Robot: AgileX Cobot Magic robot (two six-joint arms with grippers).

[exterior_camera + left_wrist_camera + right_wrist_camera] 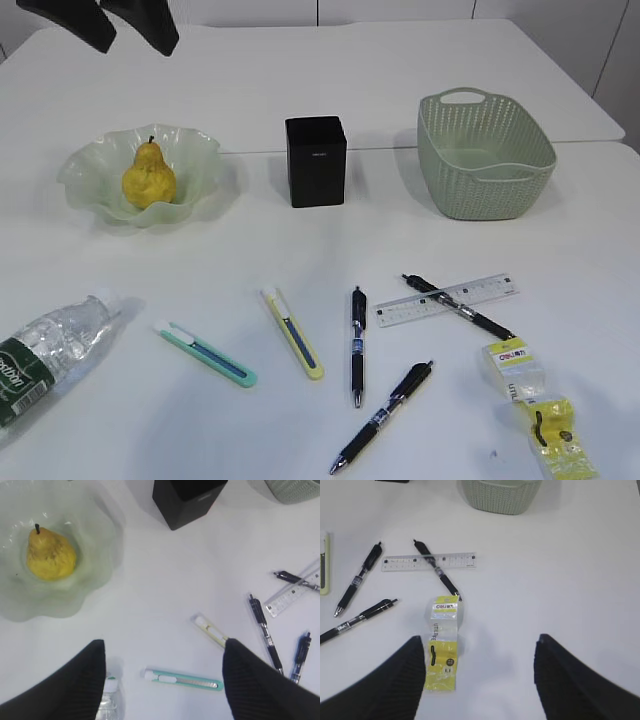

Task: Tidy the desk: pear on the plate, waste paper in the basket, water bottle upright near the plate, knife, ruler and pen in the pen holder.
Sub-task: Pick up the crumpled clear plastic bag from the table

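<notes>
Nearest on the table lies the waste paper, a crumpled white and yellow wrapper: light and soft, so a pinch across its middle fold should do, though it may spring or slip. The right end effector hangs above it with jaws wide apart, holding nothing. At the near left the water bottle lies on its side; clear thin plastic, probably light and slick, best taken around the labelled body. The left end effector hovers open and empty over the teal knife.

Midway lie that knife, a yellow knife, three black pens, one pen crossing under the ruler. All are stiff, thin and flat to the table, so a grip across the narrow width near the middle seems safest.

Farthest, the pear already sits in the plate, fragile-looking glass; the pen holder and basket stand upright beyond.
</notes>
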